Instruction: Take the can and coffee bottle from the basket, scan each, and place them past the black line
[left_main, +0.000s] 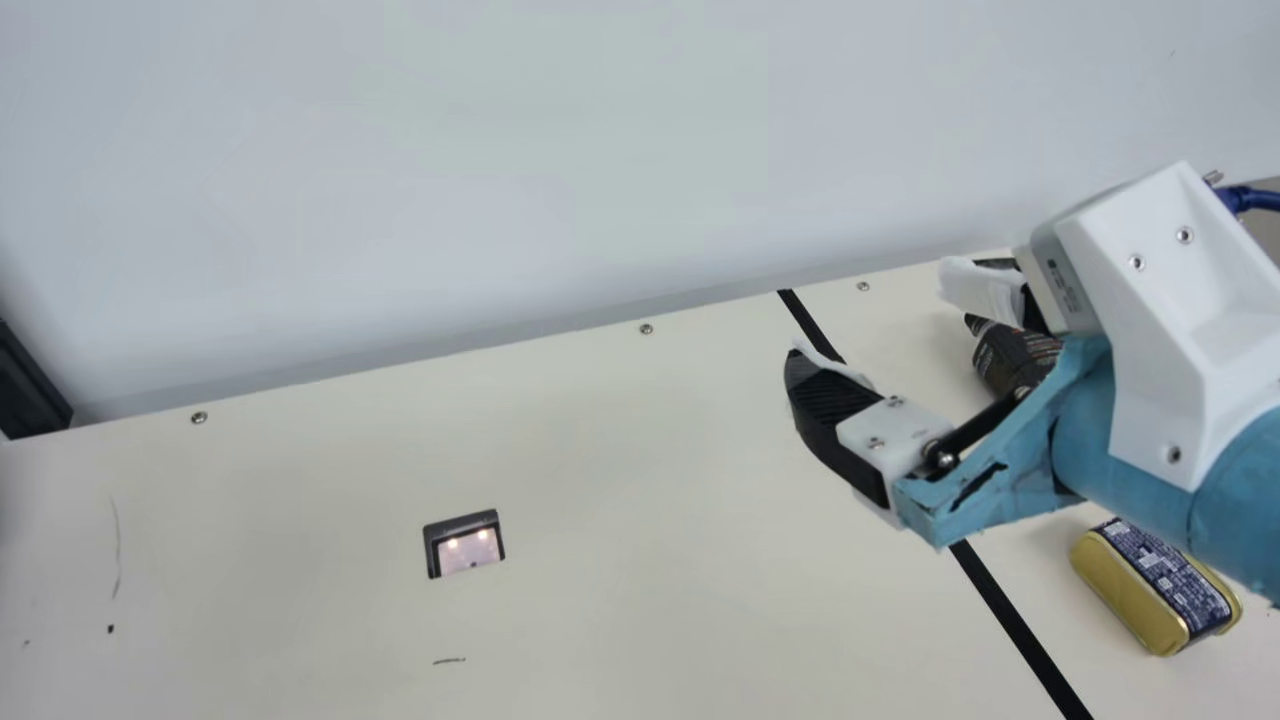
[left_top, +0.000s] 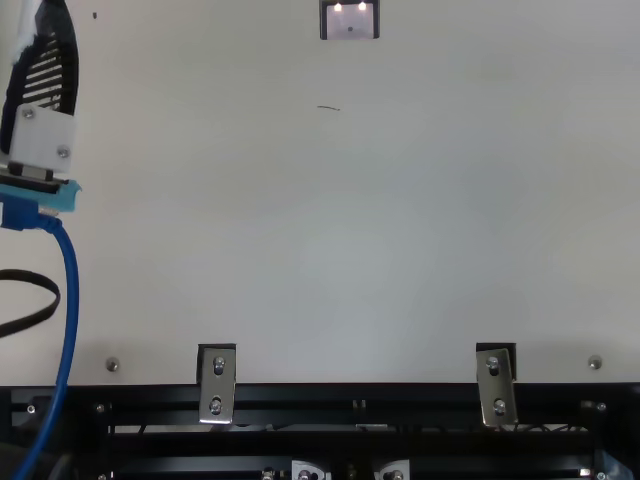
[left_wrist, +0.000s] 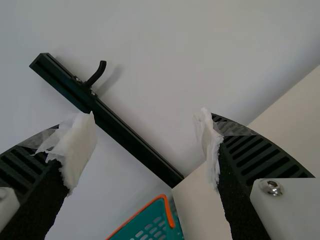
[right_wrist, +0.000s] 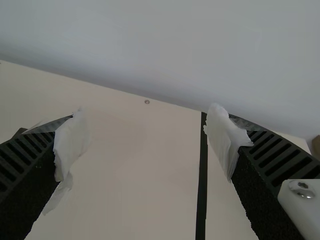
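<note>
In the main view my right gripper (left_main: 880, 325) hangs open over the black line (left_main: 1010, 610). The dark coffee bottle (left_main: 1008, 355) lies past the line, partly hidden behind that gripper. Nearer the front, on the same side, rests the gold and blue can (left_main: 1150, 590). The right wrist view shows nothing between the right gripper's (right_wrist: 145, 135) parted fingers. My left gripper (left_top: 40, 65) is at the left edge of the top view. Seen from its own wrist, the left gripper (left_wrist: 145, 145) is open and empty, with part of the teal basket (left_wrist: 150, 225) beyond it.
The scanner (left_main: 465, 545) is set into the table (left_main: 640, 470), its lights on, left of the black line. A pale wall stands along the far edge. A black rail (left_wrist: 110, 120) with a hook runs by the basket. A blue cable (left_top: 70, 300) trails from the left arm.
</note>
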